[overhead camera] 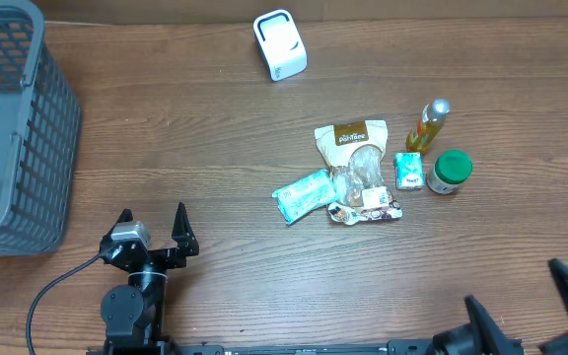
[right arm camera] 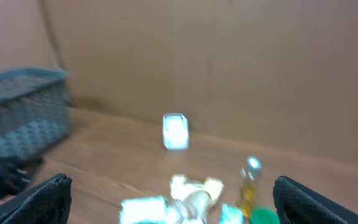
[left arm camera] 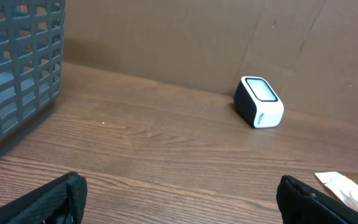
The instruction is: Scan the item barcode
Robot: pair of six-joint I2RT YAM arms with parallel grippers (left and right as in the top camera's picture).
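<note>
Right end effector [overhead camera: 512,283] | jaws wide | item cluster [overhead camera: 356,177] well apart, forward-left

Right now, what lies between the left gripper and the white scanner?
Nothing but bare table lies between the left gripper and the white scanner; the overhead and left wrist views both show it.

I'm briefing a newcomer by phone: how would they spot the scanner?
From the grey basket at the table's left, look right along the far edge. The scanner stands alone there: a small white box, dark-sided, away from the clustered packets.
</note>
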